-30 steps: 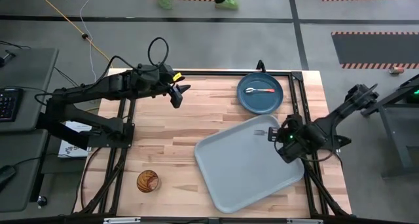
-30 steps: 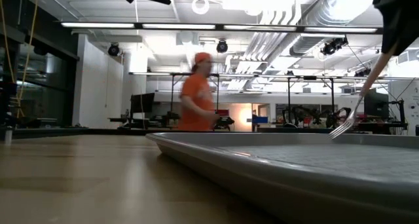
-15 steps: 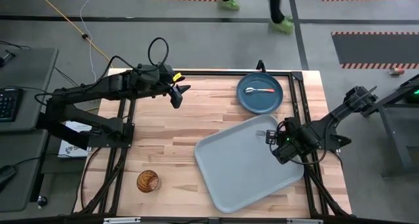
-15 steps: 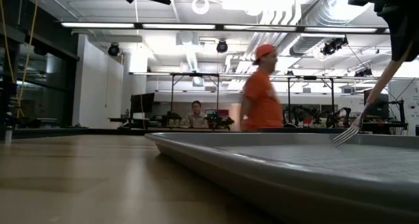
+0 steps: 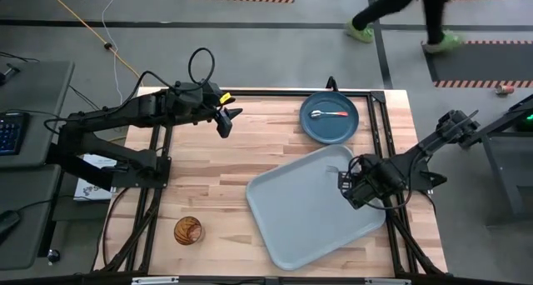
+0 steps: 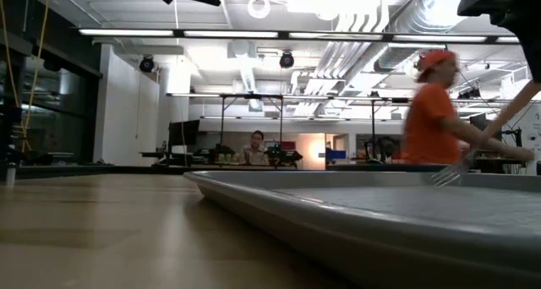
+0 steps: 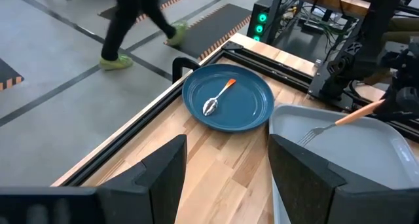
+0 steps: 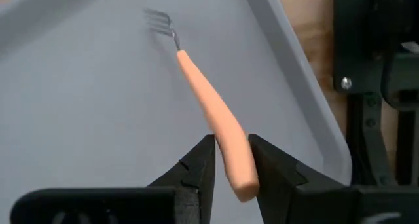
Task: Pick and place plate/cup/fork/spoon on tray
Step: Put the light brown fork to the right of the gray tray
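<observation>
Your left end effector [image 5: 225, 122] is hanging open and empty over the far left of the desk [image 5: 208, 185], so leave it parked there. You are setting the fork [image 8: 213, 109] down on the tray [image 5: 300, 214]: lower the tilted handle until it is lying flat before letting go, so the tines, still a little above the tray floor, are not skidding. Your right end effector [image 8: 229, 162] is pinched almost closed around the orange handle, over the tray's far right part.
</observation>
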Controlling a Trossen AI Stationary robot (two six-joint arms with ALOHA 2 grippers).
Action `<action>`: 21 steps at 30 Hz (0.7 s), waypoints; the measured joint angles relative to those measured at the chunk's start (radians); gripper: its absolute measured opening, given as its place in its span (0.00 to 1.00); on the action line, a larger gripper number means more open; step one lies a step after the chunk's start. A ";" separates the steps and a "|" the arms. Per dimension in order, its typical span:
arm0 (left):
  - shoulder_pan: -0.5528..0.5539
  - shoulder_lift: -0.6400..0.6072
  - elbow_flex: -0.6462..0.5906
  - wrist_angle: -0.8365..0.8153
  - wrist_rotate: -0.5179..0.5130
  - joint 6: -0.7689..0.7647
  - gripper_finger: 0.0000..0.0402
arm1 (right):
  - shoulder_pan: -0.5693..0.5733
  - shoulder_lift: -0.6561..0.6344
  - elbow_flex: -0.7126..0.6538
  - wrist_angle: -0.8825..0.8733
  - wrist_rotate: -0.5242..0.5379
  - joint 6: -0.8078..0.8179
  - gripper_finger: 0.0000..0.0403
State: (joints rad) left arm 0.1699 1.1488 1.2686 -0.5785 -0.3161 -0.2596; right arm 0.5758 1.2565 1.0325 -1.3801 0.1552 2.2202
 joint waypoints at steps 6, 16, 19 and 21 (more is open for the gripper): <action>0.000 0.000 0.000 -0.001 0.000 0.001 0.50 | 0.000 0.062 0.000 0.040 -0.103 -0.029 0.21; 0.000 0.000 0.000 -0.001 0.000 0.001 0.50 | 0.000 0.231 -0.001 0.182 -0.149 -0.069 0.21; 0.000 0.000 0.000 -0.001 0.000 0.001 0.50 | 0.000 0.275 -0.001 0.220 -0.161 -0.075 0.21; 0.000 0.000 0.000 -0.001 0.000 0.001 0.50 | 0.000 0.300 -0.001 0.256 -0.166 -0.085 0.21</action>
State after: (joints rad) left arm 0.1699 1.1488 1.2686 -0.5793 -0.3161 -0.2588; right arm 0.5762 1.5563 1.0317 -1.1241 -0.0105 2.1354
